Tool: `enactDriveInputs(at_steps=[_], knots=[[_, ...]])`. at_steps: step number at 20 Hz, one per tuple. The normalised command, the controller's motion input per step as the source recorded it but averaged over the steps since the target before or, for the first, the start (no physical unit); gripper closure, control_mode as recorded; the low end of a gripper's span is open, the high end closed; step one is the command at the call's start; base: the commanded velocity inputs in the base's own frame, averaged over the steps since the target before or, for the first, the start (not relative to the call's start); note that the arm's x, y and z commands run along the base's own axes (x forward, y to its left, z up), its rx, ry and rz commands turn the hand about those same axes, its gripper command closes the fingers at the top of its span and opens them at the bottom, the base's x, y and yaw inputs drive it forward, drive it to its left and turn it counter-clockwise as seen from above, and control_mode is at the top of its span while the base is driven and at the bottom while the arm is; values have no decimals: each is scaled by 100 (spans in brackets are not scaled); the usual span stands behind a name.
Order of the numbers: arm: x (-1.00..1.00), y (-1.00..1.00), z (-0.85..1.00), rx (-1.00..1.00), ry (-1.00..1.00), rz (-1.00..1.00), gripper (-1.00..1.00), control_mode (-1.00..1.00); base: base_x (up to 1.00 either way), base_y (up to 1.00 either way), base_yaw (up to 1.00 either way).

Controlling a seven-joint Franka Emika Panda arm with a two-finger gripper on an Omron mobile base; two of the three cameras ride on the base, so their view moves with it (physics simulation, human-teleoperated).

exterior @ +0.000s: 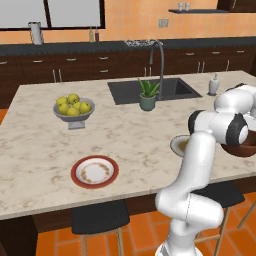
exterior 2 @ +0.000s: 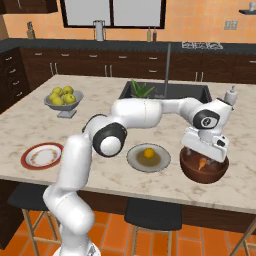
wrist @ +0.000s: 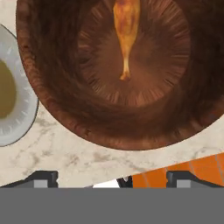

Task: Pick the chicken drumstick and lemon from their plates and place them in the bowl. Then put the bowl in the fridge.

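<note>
The chicken drumstick [wrist: 126, 30] lies on the floor of the wooden bowl [exterior 2: 204, 170], which stands near the counter's [exterior: 125, 135] front edge toward its right-hand end. The gripper [exterior 2: 204, 152] hangs just over the bowl, jaws spread wide and holding nothing. Beside the bowl, the lemon [exterior 2: 148, 152] sits on the grey plate [exterior 2: 148, 158]; the red-rimmed plate [exterior: 94, 171] lies well apart along the same front edge.

bowl [wrist: 65, 87] dark reddish-brown | drumstick [wrist: 126, 30] golden-brown | lemon [exterior 2: 148, 152] yellow-orange
</note>
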Motion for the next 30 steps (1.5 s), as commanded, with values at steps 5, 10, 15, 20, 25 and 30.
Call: enactDriveInputs(at_steps=[5, 10, 15, 20, 25, 30], knots=[[-44, 100, 2, -4, 0, -14, -100, -100, 0, 0, 0], [12, 100, 28, -13, -2, -15, -100, -100, 0, 0, 0], [60, 100, -7, -9, 0, -3, -100, -100, 0, 0, 0], [82, 47, -3, -1, 8, 11, -100, -100, 0, 0, 0], [65, 15, -9, 0, 13, 14, -100, -100, 0, 0, 0], [18, -2, -28, 0, 1, 10, -100, -100, 0, 0, 0]])
